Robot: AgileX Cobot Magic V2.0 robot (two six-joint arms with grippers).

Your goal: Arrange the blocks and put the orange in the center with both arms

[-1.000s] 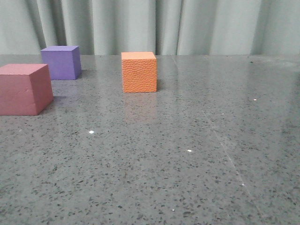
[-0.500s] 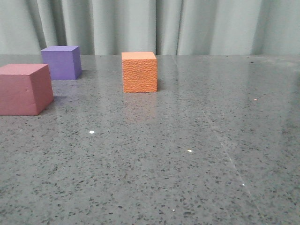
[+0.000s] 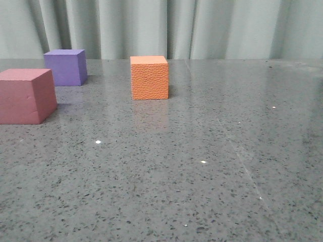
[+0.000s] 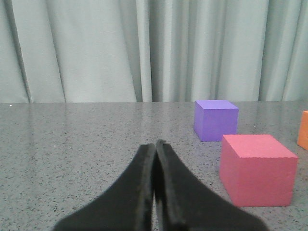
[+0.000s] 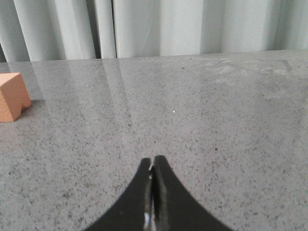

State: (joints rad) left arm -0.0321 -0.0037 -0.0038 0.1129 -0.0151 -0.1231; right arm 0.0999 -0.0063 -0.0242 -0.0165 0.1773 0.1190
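The orange cube [image 3: 149, 77] stands upright on the grey speckled worktop [image 3: 192, 166], left of the middle and toward the back, one flat face turned almost squarely to the front camera; being a cube, it shows no long axis. The purple cube [image 3: 65, 66] sits farther back and to the left, near the curtain [image 3: 166, 27], and the pink-red cube [image 3: 26, 95] lies nearer, at the left edge; all three stand apart, none touching. The left fingers [image 4: 155, 192] are pressed together and hold nothing, low over the worktop, with the pink-red cube and purple cube ahead to one side. The right fingers [image 5: 152, 197] are likewise together and empty, the orange cube well off to their side. Compared with a second ago, the cubes sit almost where they were.
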